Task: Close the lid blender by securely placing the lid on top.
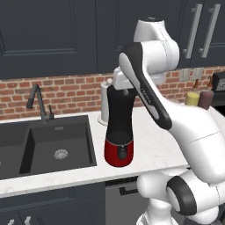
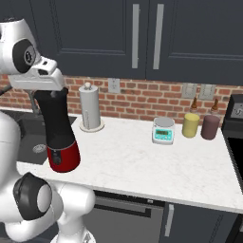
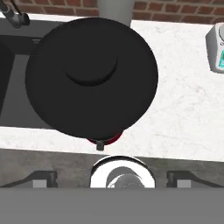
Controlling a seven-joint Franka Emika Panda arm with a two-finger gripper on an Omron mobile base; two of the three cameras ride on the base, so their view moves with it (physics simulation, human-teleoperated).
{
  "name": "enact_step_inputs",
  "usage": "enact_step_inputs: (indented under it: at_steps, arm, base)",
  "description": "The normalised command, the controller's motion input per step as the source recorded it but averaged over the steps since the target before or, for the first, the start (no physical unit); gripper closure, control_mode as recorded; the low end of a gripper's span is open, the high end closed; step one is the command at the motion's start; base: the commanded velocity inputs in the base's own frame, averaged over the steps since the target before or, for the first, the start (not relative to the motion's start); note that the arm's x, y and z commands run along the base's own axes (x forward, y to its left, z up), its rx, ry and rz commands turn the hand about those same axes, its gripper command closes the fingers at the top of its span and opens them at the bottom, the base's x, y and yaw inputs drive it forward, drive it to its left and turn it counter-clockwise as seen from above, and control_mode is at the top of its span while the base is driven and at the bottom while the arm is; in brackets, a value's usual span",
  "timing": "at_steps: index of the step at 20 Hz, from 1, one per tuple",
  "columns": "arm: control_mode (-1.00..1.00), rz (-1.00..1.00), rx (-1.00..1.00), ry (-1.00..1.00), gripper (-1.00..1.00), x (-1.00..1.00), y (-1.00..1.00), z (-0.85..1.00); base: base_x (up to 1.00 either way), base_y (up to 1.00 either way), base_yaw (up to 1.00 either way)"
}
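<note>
In the hand view the lid [image 3: 92,74], a black disc with a shallow round knob, lies flat over the blender's jar and covers it. A sliver of the red base [image 3: 106,139] peeks out beneath. The blender [image 1: 119,118] stands on the white counter beside the sink, and its black jar [image 2: 56,118] rises from the glossy red base [image 2: 64,156]. My gripper [image 3: 111,177] hovers just in front of the jar top [image 1: 124,90], open. Its fingertips [image 3: 43,177] are spread wide with nothing between them.
A white paper-towel roll [image 2: 90,107] stands just behind the blender against the brick wall. The dark sink [image 1: 52,145] and its faucet [image 1: 39,103] lie to the left. Further right sit a small scale [image 2: 163,130] and two bottles [image 2: 191,124] [image 2: 210,126].
</note>
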Motion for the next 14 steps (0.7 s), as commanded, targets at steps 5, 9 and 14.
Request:
enact_step_inputs:
  at_steps: [5,9,14]
  arm:
    - [-1.00,0.00,0.21,-0.21,-1.00,-0.47,-0.69,0.00]
    - [-1.00,0.01,0.25,-0.11,-1.00,-0.21,-0.53,0.00]
    - [-1.00,0.00,0.25,-0.08,-1.00,-0.14,-0.49,0.00]
  base:
    - [0.00,0.00,0.00]
    - [0.00,0.00,0.00]
    - [0.00,0.00,0.00]
